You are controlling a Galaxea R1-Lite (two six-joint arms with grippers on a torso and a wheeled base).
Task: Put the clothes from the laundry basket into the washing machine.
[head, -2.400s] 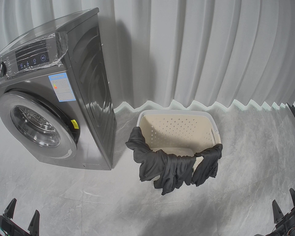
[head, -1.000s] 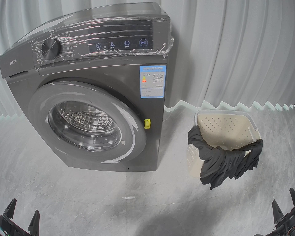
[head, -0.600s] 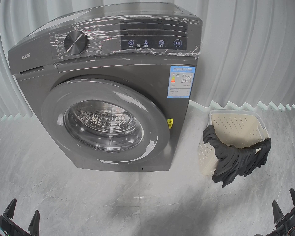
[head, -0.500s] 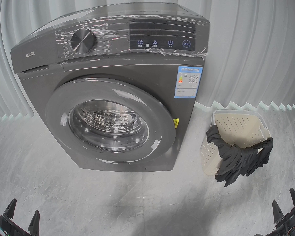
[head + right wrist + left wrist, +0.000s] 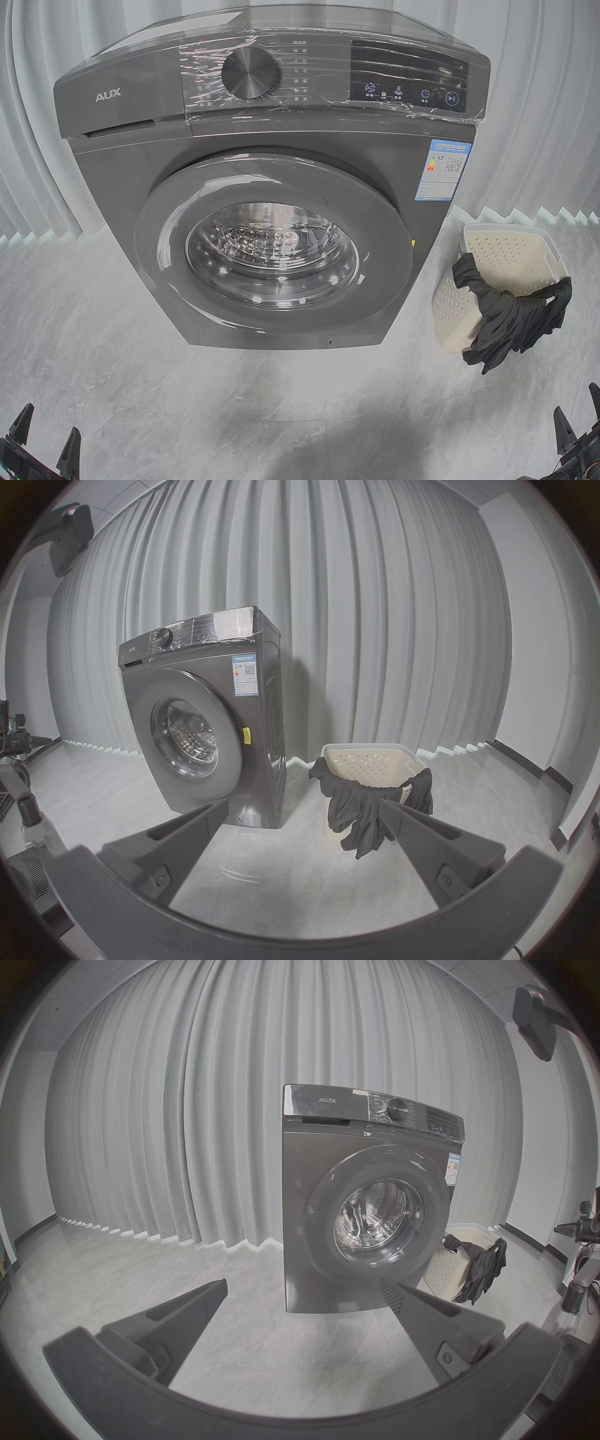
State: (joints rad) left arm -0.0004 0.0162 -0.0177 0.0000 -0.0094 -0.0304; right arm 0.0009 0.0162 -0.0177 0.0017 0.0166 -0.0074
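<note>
A grey front-loading washing machine (image 5: 275,181) stands straight ahead with its round glass door (image 5: 273,253) shut. To its right on the floor sits a cream perforated laundry basket (image 5: 509,250), with dark grey clothes (image 5: 509,315) draped over its near rim. My left gripper (image 5: 42,437) is low at the lower left corner, open and holding nothing. My right gripper (image 5: 578,415) is low at the lower right corner, open and holding nothing. Both are far from the basket (image 5: 369,764) and the machine (image 5: 369,1191).
Pleated white curtains (image 5: 537,112) run behind the machine and basket. Bare grey marble-look floor (image 5: 250,406) lies between the grippers and the machine. My other arm shows at the side of each wrist view.
The whole head view has swung left: the washing machine now fills the middle and the basket sits at the right edge. The camera moved, not the things. Both grippers have moved across at the same height.
</note>
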